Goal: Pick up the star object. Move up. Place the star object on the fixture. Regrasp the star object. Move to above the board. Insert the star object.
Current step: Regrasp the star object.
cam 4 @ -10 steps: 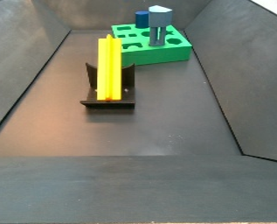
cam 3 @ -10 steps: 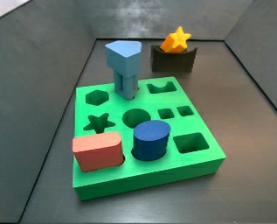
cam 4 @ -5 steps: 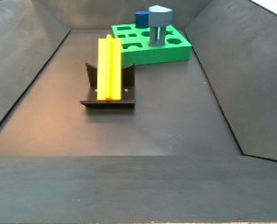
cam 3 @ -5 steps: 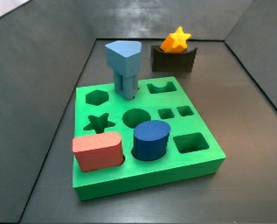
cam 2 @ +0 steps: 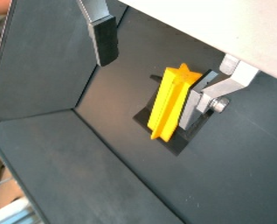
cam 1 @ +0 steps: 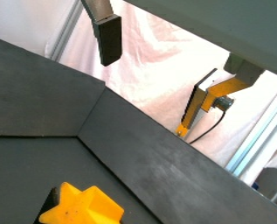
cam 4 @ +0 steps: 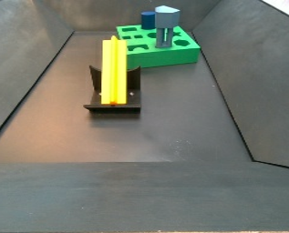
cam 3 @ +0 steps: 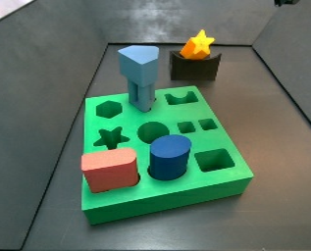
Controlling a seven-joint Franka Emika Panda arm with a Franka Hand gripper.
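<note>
Almost nothing has shifted over the last second: in both side views the small orange-yellow plastic prism with the star-shaped cross-section (cam 3: 198,43) lies just where it did, resting lengthwise in the notch of the dark brownish-grey L-shaped fixture (cam 4: 112,107), which stands on the dark grey surface (cam 4: 171,136) beside the large bright green slab of a board (cam 3: 131,208). The board's star-shaped cut-out is unfilled.

The two-finger pincer (cam 2: 152,87) is outside both side views. It shows only in the wrist views, hanging well above the star object (cam 2: 172,101) with its flat silver fingers (cam 2: 103,39) spread wide and nothing between the pads. The prism lies far below, between them by line of sight only.

So the placing step looks finished and the release is clean, since the piece has not rolled or slid off its rest. The regrasp seems to be the step in hand. The pincer will probably need to descend with the prism centred in the gap before closing, and an off-centre closing could nudge the piece out of the notch
</note>
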